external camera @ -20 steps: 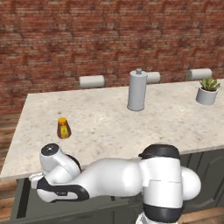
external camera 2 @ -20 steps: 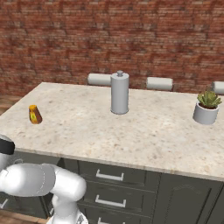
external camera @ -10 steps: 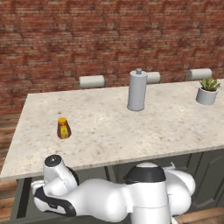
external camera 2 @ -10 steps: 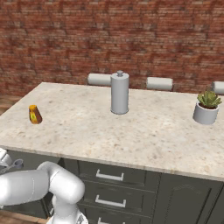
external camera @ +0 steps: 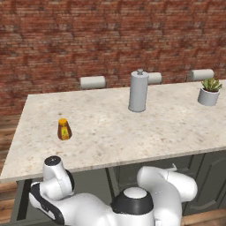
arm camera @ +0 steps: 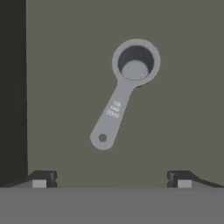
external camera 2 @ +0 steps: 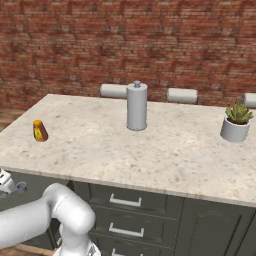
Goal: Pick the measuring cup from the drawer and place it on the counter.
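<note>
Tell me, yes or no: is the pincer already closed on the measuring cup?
No: in the hand view the measuring cup lies flat on the drawer floor, and the pincer tips sit wide apart, short of its handle.

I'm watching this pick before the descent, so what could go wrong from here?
1. The measuring cup lies flat on the drawer floor with its thin handle slanted across the open jaws, so they may close skewed or slip off it.
2. The arm reaches down in front of the counter edge, so a careless lift might hit the slab.
3. The orange bottle near that edge could be knocked during placement.
</note>
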